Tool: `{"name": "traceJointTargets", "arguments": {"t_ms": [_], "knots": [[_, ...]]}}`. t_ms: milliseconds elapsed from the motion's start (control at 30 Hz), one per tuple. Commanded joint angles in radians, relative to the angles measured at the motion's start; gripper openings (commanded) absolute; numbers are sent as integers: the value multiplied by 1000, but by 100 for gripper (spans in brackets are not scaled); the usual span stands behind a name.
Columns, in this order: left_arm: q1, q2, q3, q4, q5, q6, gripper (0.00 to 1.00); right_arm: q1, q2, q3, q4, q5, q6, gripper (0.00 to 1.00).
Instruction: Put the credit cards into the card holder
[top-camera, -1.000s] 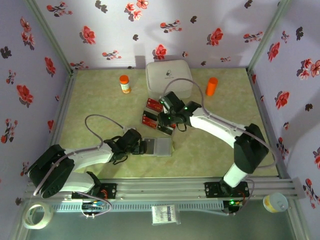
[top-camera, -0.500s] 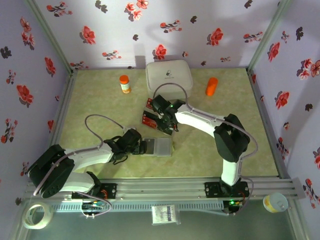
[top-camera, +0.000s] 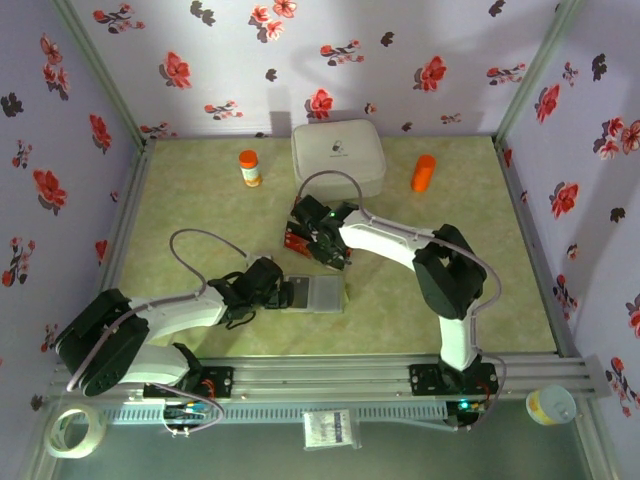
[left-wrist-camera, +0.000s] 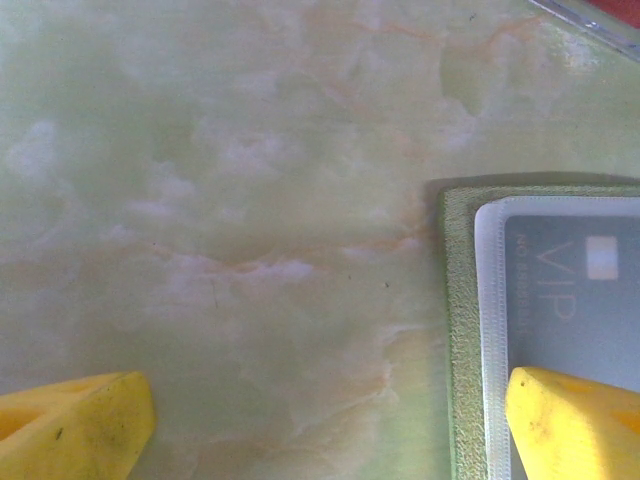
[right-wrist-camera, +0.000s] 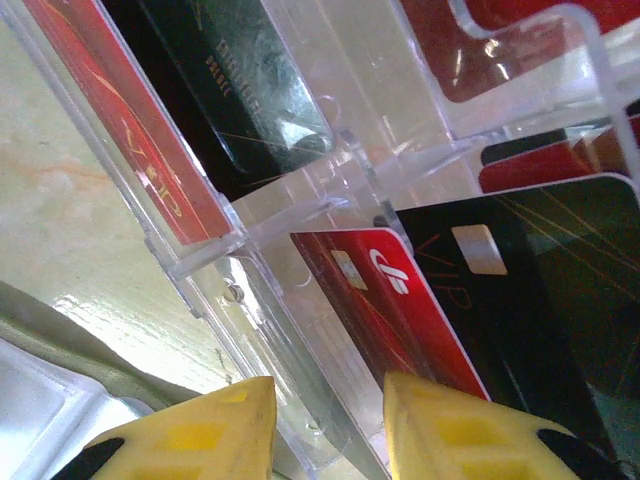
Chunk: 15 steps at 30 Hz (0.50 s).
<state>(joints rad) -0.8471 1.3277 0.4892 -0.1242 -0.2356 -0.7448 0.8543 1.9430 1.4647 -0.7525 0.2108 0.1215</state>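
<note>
R gripper, jaws narrow (grip: can't tell), straddles edge-on grey-dark credit card in clear stand: pinch card only, pull straight out; L gripper gapes, card holder beneath one tip.
</note>
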Motion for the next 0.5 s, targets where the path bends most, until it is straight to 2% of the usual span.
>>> {"name": "traceJointTargets", "arguments": {"t_ms": [0, 467], "knots": [[0, 64, -38, 60, 108, 0, 93, 6, 19, 11, -32, 4, -23, 32], [0, 64, -40, 61, 108, -2, 93, 8, -24, -18, -24, -20, -55, 11]]}}
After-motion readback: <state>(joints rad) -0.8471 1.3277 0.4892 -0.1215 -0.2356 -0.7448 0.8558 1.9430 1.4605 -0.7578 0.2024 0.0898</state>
